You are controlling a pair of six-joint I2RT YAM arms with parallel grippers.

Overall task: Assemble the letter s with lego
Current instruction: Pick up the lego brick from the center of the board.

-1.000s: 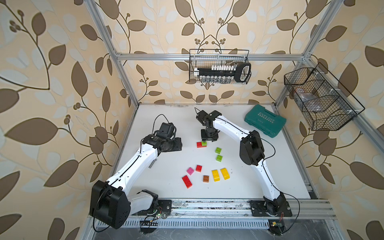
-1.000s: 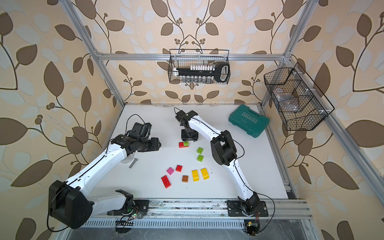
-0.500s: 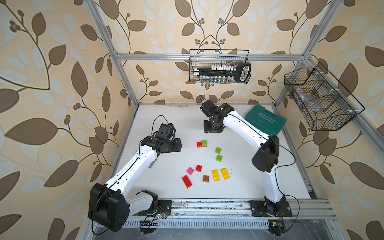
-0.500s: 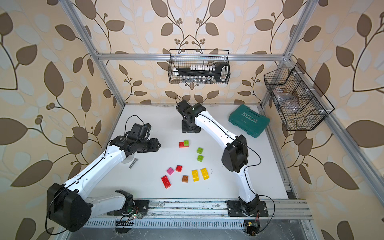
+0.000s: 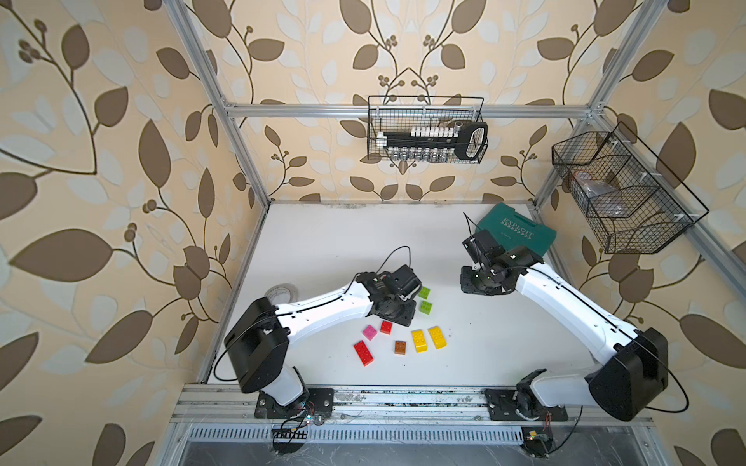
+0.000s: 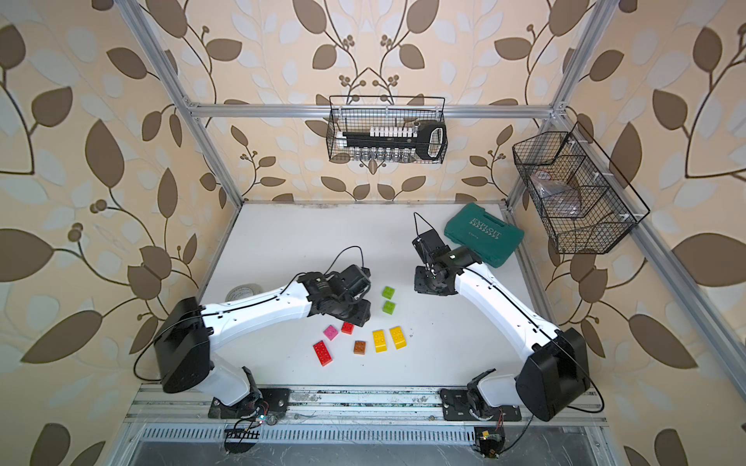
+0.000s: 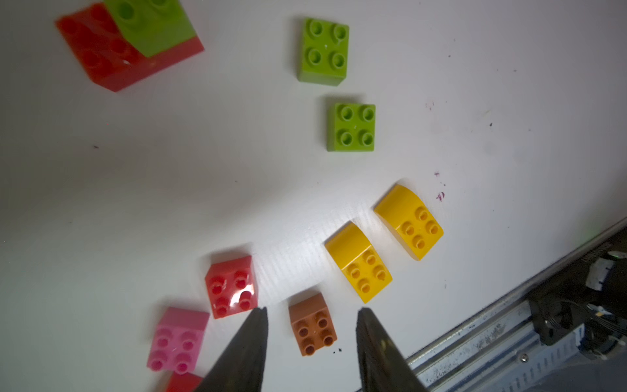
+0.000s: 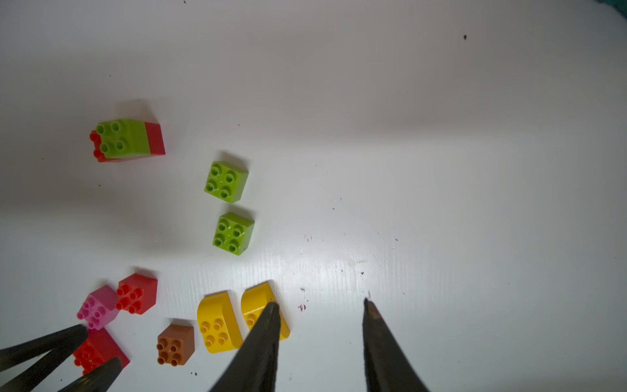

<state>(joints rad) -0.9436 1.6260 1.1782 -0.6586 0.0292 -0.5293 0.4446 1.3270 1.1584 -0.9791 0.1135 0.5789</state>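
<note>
**Both grippers spread, bricks lying loose**

The left gripper (image 7: 312, 309) hung above the small studded plastic lego bricks (image 5: 419, 341) scattered on the white tabletop (image 5: 323, 250), its fingers apart and empty. The right gripper (image 8: 319, 302), also spread and empty, hovered near the teal plastic case (image 5: 516, 234). One lime-green square brick (image 7: 152, 27) sat on a red brick (image 7: 101, 61).

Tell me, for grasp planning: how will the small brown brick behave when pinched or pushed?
The brown brick looks like rigid moulded plastic, so probably stiff and light. Sitting flat, studs up, it should slide rather than roll or tip.
</note>
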